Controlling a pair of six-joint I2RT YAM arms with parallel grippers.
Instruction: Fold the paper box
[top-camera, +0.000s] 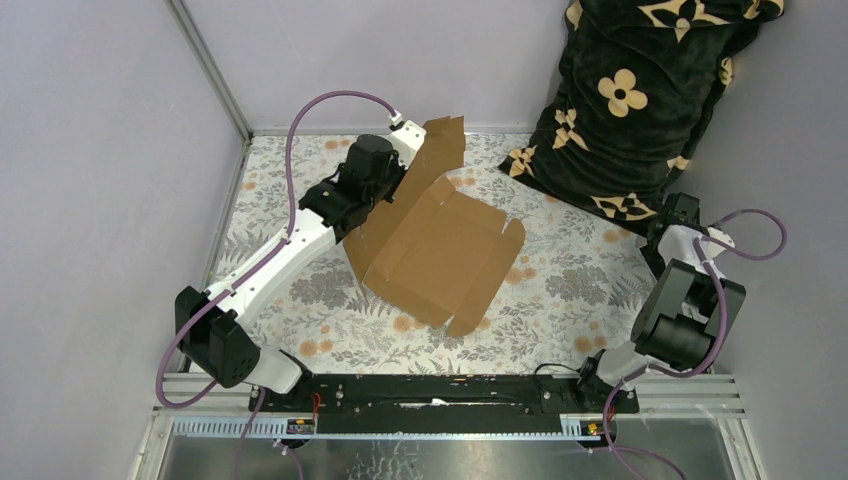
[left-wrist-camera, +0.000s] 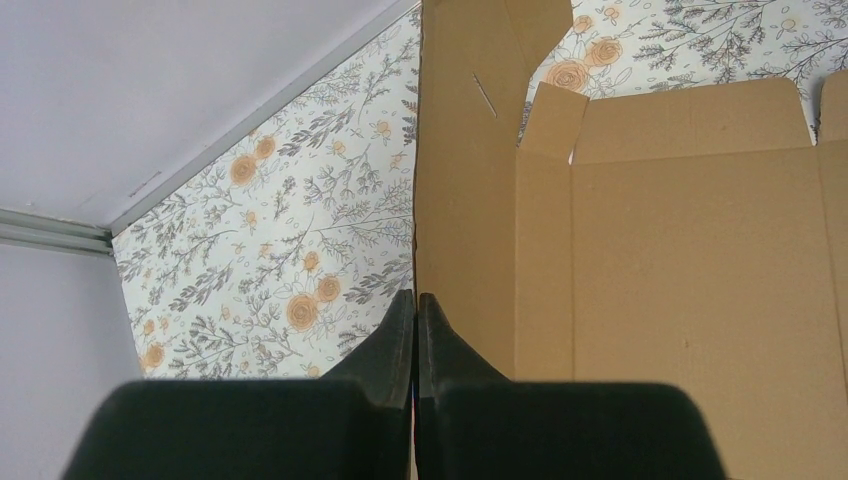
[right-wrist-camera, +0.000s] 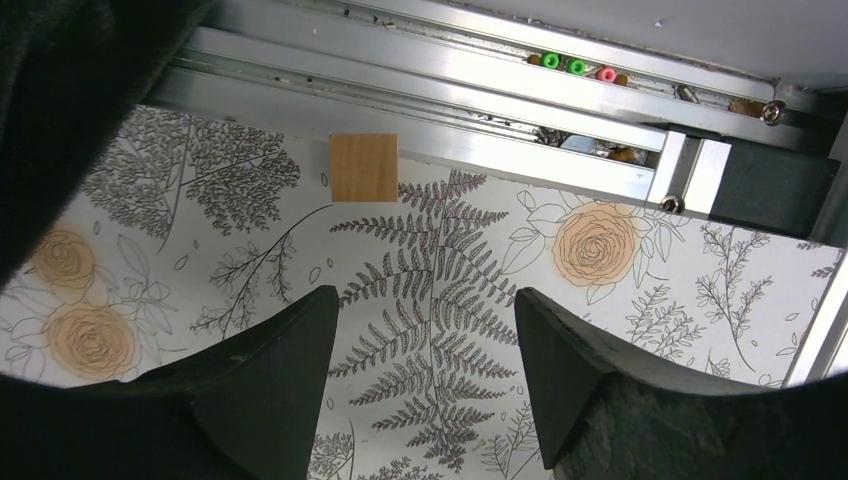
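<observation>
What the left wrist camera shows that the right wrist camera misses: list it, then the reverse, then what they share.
Left wrist only: the paper box, lying open with one side panel raised on edge, and the left gripper shut on that panel's edge.
Right wrist only: the right gripper, open and holding nothing, a small wooden block beside the aluminium rail, and green and pink plugs in the frame.
Both: the floral table cover.
</observation>
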